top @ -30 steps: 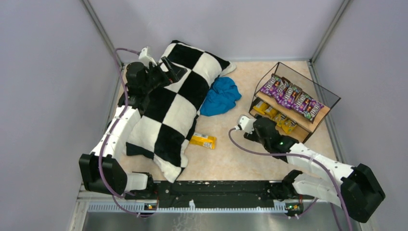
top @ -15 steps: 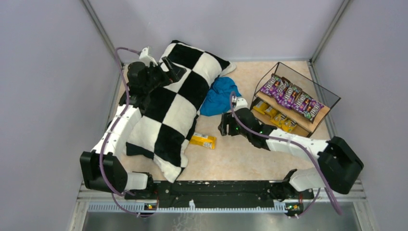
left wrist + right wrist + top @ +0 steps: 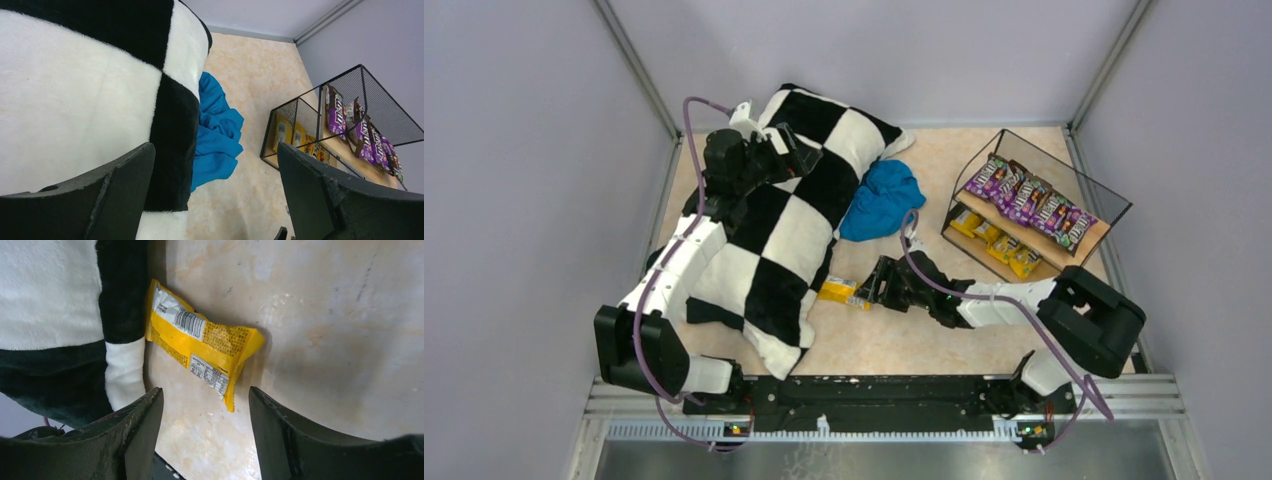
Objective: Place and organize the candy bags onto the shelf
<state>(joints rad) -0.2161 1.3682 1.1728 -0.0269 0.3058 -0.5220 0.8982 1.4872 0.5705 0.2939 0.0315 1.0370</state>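
One yellow candy bag (image 3: 845, 292) lies flat on the table, its left end against the pillow edge; the right wrist view shows it (image 3: 202, 342) just ahead of the jaws. My right gripper (image 3: 876, 288) hovers at the bag's right end, open, with nothing between its fingers (image 3: 206, 412). The shelf (image 3: 1100, 233) stands at the right, with purple candy bags (image 3: 1029, 200) in a row on its top board and yellow ones (image 3: 996, 243) on the lower board. My left gripper (image 3: 789, 150) hangs open and empty (image 3: 215, 172) over the pillow's far end.
A black-and-white checkered pillow (image 3: 789, 225) covers the left half of the table. A blue cloth (image 3: 882, 198) lies crumpled between pillow and shelf. Grey walls close in on three sides. The left wrist view shows the shelf's wire frame (image 3: 350, 100) beyond the cloth (image 3: 217, 135).
My right arm has swung left from the shelf front to the yellow bag on the table, still open. The left gripper has barely moved over the pillow.
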